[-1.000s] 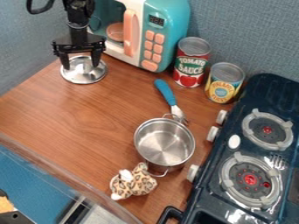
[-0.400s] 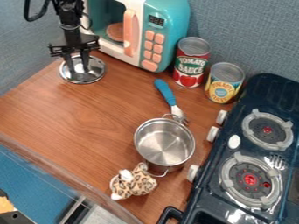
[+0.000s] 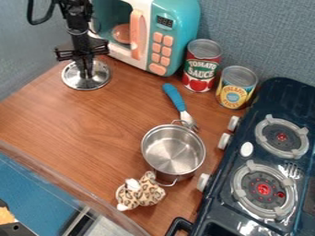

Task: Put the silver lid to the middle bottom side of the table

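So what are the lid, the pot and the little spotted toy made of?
The lid looks like polished metal, probably steel, given its bright, mirror-like shine. The pot seems to be the same sort of metal, with soft reflections inside and a glossy rim. The toy looks like soft plush fabric with a matte, leopard-print surface, though I can't be sure.

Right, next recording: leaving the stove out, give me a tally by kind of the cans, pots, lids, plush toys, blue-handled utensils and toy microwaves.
Cans: 2 (red can, yellow can)
Pot: 1
Silver lid: 1
Plush toy: 1
Blue-handled utensil: 1
Toy microwave: 1
Total: 7
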Available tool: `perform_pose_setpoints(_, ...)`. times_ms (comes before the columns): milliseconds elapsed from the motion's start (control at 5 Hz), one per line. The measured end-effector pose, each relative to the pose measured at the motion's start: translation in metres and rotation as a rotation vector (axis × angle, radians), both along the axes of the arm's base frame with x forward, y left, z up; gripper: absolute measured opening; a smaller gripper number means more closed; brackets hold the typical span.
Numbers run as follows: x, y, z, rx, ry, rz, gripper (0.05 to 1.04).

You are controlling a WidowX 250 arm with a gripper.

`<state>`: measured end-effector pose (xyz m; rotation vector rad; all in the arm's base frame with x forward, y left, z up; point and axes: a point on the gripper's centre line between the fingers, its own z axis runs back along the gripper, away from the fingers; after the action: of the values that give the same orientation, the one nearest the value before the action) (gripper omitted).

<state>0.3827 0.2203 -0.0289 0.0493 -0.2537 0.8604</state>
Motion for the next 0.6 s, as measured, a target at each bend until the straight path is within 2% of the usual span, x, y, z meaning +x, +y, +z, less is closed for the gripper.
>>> perform_pose_setpoints(400, -0.011, -0.009, 0.004, -0.015, -0.001, -0.011, 0.051)
perform_pose_setpoints(600, -0.014, -0.017, 0.044, -0.026, -0.059, -0.012, 0.051)
